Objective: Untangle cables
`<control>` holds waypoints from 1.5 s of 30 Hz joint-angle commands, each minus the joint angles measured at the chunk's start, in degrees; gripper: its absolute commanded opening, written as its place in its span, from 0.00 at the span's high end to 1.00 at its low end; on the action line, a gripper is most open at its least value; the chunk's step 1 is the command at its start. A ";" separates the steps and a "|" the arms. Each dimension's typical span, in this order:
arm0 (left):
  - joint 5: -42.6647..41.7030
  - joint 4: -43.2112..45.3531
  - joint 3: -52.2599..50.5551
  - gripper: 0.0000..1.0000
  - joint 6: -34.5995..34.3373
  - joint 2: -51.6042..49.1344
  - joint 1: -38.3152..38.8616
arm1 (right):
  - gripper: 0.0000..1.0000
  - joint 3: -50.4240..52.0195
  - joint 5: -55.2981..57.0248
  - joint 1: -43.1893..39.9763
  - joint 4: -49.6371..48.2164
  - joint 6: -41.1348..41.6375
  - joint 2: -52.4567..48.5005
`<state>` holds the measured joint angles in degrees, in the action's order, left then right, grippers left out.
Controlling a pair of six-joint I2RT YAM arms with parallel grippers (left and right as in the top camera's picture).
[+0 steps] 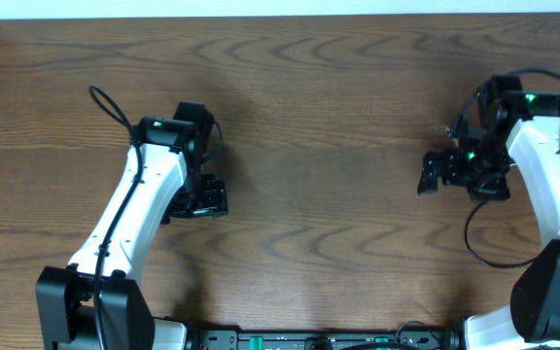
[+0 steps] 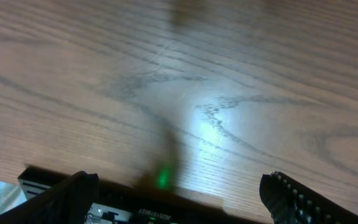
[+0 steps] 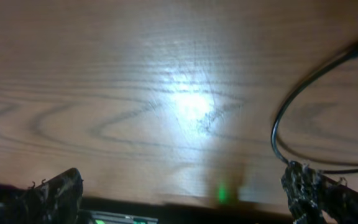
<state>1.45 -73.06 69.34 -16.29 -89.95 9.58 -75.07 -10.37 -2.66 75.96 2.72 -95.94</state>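
Note:
Parts of the loose black cable and the white cable show by the right arm. My left gripper [image 1: 202, 199] sits left of the table's middle. In the left wrist view its fingers [image 2: 179, 186] are spread wide with nothing between them. My right gripper [image 1: 436, 173] is at the right side and points nearly straight down. In the right wrist view its fingers [image 3: 182, 180] are also wide apart and empty.
The wooden table [image 1: 319, 117] fills the overhead view. A loose black cable loops over the wood beside the right arm and also shows in the right wrist view [image 3: 277, 130]. An arm wire [image 1: 110, 102] arcs behind the left arm.

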 commanded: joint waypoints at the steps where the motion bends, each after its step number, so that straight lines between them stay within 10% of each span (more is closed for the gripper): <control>1: -0.17 -0.52 -0.81 0.12 -0.52 3.69 -0.63 | 0.01 5.33 0.85 0.66 -1.88 2.60 3.43; 19: -0.76 14.84 -19.47 0.10 1.18 63.43 -0.63 | 0.01 23.87 14.73 12.94 -19.63 11.63 64.87; 37: -0.76 14.84 -19.47 0.10 1.18 63.69 -0.63 | 0.01 23.89 15.78 12.94 -6.08 11.39 67.06; 45: -0.76 14.84 -19.47 0.10 1.18 63.69 -0.63 | 0.01 29.51 21.81 7.89 -19.98 11.39 75.38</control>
<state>0.36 -58.26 50.15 -16.05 -26.41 9.06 -48.90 8.91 7.14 58.61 13.63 -24.21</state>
